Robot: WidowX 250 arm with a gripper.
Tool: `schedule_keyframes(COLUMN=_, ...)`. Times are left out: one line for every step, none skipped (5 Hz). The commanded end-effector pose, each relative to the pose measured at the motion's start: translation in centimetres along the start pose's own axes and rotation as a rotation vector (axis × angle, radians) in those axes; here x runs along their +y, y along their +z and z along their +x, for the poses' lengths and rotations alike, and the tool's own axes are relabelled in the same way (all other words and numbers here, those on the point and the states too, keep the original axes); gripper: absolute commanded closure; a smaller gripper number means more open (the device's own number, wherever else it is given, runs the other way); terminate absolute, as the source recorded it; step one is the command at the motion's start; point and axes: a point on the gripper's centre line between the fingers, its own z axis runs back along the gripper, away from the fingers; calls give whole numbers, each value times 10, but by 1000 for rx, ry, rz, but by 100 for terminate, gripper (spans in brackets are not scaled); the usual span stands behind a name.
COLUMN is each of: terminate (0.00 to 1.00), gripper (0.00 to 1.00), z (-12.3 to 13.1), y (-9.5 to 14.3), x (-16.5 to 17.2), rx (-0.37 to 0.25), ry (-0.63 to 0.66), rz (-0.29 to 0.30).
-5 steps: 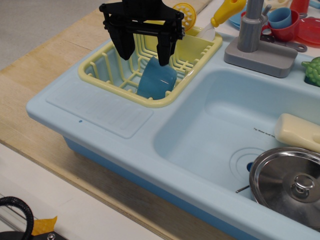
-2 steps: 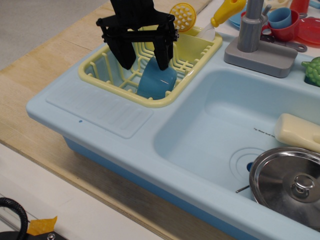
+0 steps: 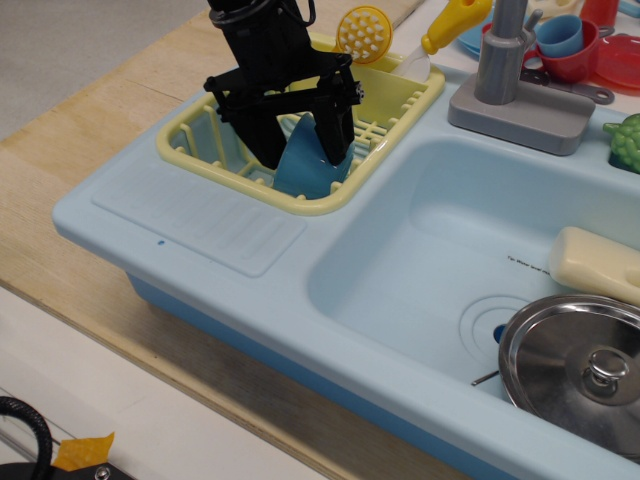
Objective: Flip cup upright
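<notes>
Cup (image 3: 305,165) lying tipped in yellow dish rack (image 3: 200,152); black gripper (image 3: 300,143) lowered around it, fingers spread apart either side.

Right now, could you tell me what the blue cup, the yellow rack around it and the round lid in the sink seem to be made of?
The medium-blue tapered cup looks like smooth plastic: even colour, soft sheen. The pale yellow slatted dish rack also seems moulded plastic, matte and uniform. The round silver lid with a knob appears to be polished metal, since it mirrors its surroundings, though chromed plastic is possible.
</notes>
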Motion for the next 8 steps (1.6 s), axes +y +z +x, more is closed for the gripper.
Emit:
schedule_keyframes(terminate=0, gripper=100, z=4, y=3, x=-3, rx=-13, ry=-4, rz=-23)
schedule_keyframes(terminate=0, gripper=100, z=3, y=6, x=-6, rx=-18, ry=-6, rz=-11)
schedule_keyframes(terminate=0, gripper=100, z=1, y=12, x=-8, rx=-70, ry=-29, rz=101)
schedule_keyframes(terminate=0, gripper=100, z=6, y=8, x=-9, rx=-64, ry=-90, rz=169)
schedule_keyframes(terminate=0, gripper=100, z=13, y=-1, x=-8, rx=-6, ry=-128, rz=186)
schedule_keyframes(terminate=0, gripper=0, z=16, y=-12, x=-3, rx=66, ry=-114, rz=198)
schedule_keyframes(terminate=0, gripper=0, z=18, y=-25, x=5, rx=139, ry=-98, rz=205)
schedule_keyframes(terminate=0, gripper=0, z=18, y=-25, x=5, rx=139, ry=-98, rz=205)
